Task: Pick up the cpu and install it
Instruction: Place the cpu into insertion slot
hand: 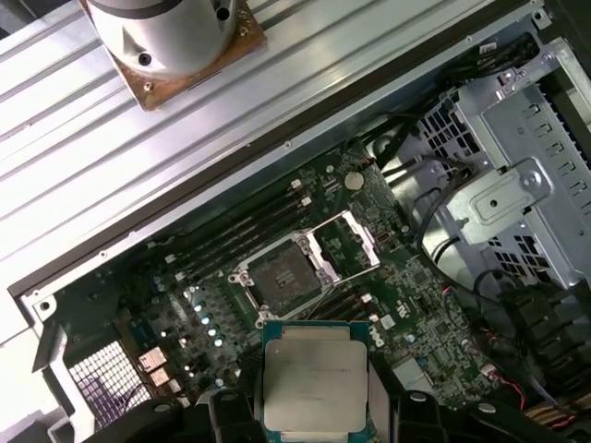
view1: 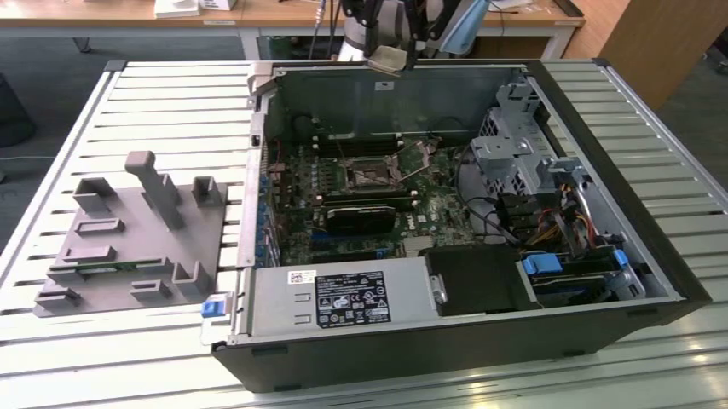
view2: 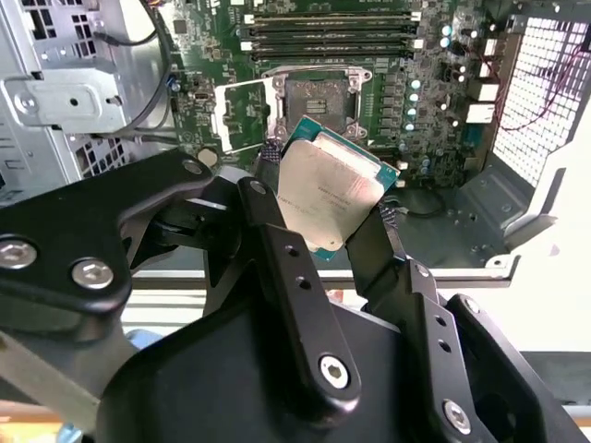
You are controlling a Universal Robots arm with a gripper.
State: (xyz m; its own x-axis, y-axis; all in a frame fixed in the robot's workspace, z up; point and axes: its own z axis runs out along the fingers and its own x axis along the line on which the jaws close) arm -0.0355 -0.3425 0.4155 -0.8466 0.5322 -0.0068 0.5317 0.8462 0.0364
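The cpu (view2: 328, 189) is a flat square chip with a silver-grey metal top on a green edge, and my gripper (view2: 323, 210) is shut on it by two opposite sides. The black fingers (view2: 268, 217) show in the second wrist view. In the first wrist view the cpu (hand: 314, 378) hangs in the air above the motherboard. Below it lies the open socket (hand: 277, 277), its metal frame (hand: 346, 242) swung aside. In the exterior view the gripper (view1: 387, 58) holds the cpu (view1: 388, 61) above the case's far wall, well above the socket (view1: 370, 175).
The open computer case (view1: 637, 256) lies on a slatted metal table (view1: 170, 102). Inside are memory slots (view2: 328, 32), a silver drive cage (view1: 512, 149), cables and a power supply (view1: 341, 298). A grey fixture plate (view1: 125, 239) sits on the exterior view's left.
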